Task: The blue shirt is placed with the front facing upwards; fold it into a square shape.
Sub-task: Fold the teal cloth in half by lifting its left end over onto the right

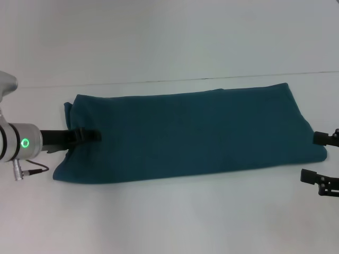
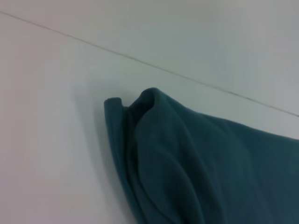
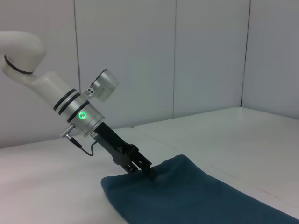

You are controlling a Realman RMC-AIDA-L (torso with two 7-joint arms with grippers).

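Observation:
The blue shirt (image 1: pixel 190 132) lies on the white table as a long, folded band running left to right, with no lettering showing. My left gripper (image 1: pixel 90 136) reaches in over the shirt's left end and is starting to close on the cloth there. The right wrist view shows that same left gripper (image 3: pixel 145 169) at the end of the shirt (image 3: pixel 196 196). In the left wrist view the shirt's end (image 2: pixel 187 163) is bunched into rounded folds. My right gripper (image 1: pixel 318 157) stands open at the shirt's right end, held clear above the cloth and nothing between its fingers.
The white table (image 1: pixel 169 217) spreads around the shirt on all sides. A thin seam (image 1: pixel 159 81) runs across it behind the shirt. Pale wall panels (image 3: pixel 210 56) stand beyond the table. A cable (image 1: pixel 32 170) hangs from my left wrist.

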